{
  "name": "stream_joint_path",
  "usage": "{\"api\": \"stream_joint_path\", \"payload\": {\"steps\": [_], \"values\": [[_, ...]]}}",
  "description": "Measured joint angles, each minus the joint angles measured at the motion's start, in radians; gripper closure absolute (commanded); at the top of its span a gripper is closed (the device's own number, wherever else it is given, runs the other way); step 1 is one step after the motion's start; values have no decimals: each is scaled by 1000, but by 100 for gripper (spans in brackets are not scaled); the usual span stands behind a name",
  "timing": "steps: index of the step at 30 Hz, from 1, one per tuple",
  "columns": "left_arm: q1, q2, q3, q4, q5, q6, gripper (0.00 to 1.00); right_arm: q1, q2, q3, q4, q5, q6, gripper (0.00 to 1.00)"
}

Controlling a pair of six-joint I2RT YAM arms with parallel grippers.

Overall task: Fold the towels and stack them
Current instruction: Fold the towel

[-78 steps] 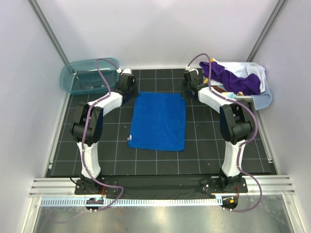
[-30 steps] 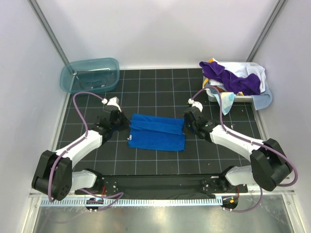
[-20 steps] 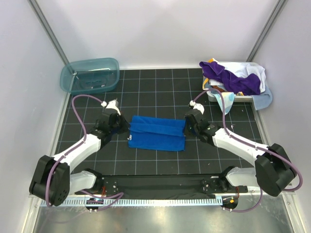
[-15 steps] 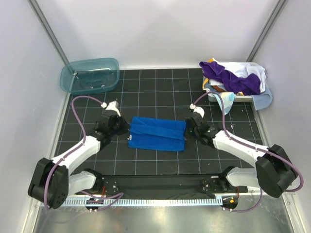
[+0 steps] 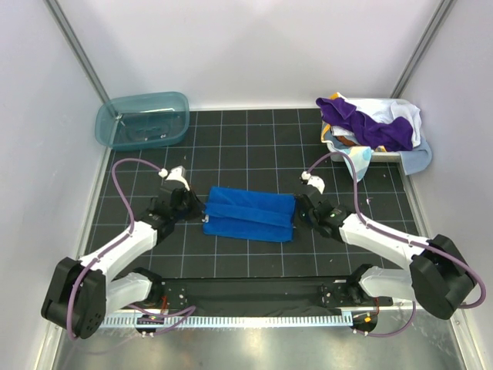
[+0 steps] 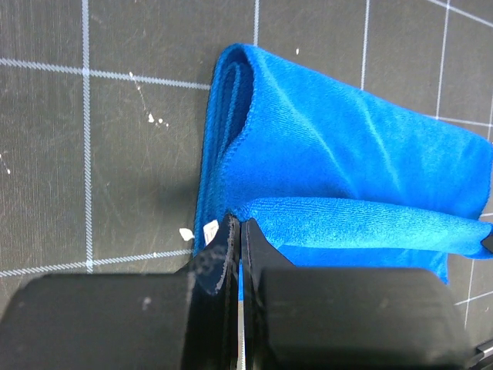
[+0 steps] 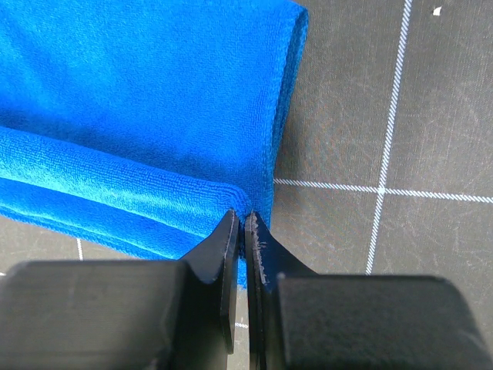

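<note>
Far left, at the back corner of the dark gridded surface: teal tub, well apart from everything else. Next along, left hand, low over the surface with its arm stretched forward from the near edge. Jaws pressed together on the left end of the blue towel; in the left wrist view, pinching a raised layer of cloth right at the fingertips, small white label just beside them. In the middle of the surface, between the two hands: the blue towel itself, folded into a wide band with its long side running left to right, a soft ridge of doubled cloth crossing it from end to end, left end rolled over in a rounded loop. Then right hand, likewise low and reaching in from the near side, jaws closed to a thin slit on the right end of the same ridge, cloth caught at the tips. Far right, back corner: white basket, heaped with more cloth. Purple towel draped across the top, white towel behind it, light blue towel hanging over the right side, touching the surface.
</note>
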Motion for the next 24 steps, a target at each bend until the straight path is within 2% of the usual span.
{"api": "stream_joint_path", "payload": {"steps": [3, 7, 10, 12, 15, 24], "values": [[-1, 0, -8, -1, 0, -1, 100, 1, -11, -11, 3, 0, 3, 91], [-2, -1, -23, -4, 3, -4, 93, 2, -24, -19, 10, -2, 4, 82], [-2, -11, -35, -9, 3, -11, 83, 2, -29, -28, 16, -8, 4, 76], [-2, -21, -37, -16, 2, -18, 81, 2, -35, -35, 18, -12, 4, 71], [-2, -43, -37, -23, 2, -22, 71, 2, -47, -39, 14, -16, 3, 64], [-2, -140, -18, -82, -5, -32, 69, 2, -117, -32, -28, -19, 3, 61]]}}
